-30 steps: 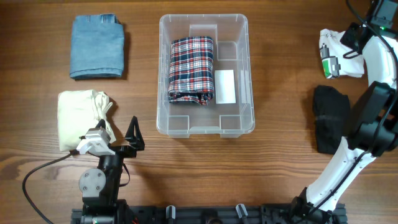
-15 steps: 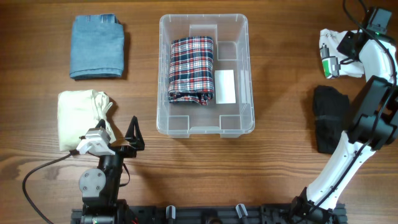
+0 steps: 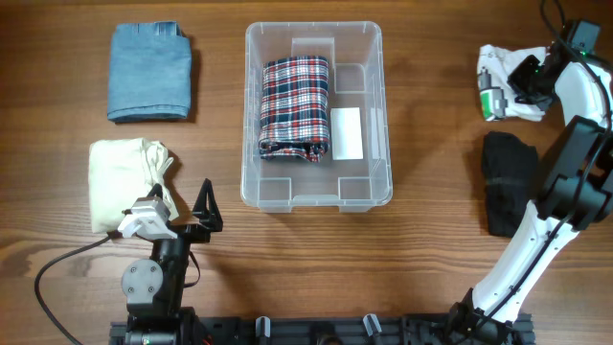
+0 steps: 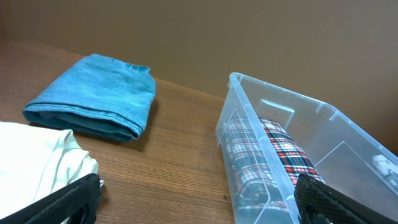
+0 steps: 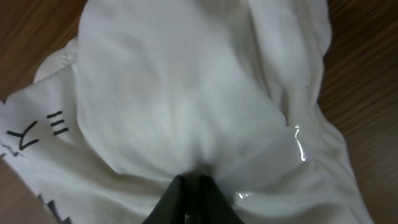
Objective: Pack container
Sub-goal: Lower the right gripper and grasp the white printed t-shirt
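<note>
Though its walls are clear, we make out the container [image 3: 311,192] well: a rectangular plastic bin with a rounded rim and stepped corners, standing mouth up at mid-table between the arms. Its long axis runs from the robot's side toward the far edge. Inside, a folded plaid shirt [image 3: 295,107] lies along the left wall, beside a white label [image 3: 347,133] on which we read nothing. The right gripper [image 5: 191,193] is shut and pressing down on a white cloth [image 5: 186,93] bearing black letters we cannot read whole. The left gripper [image 3: 205,209] is spread wide, empty.
</note>
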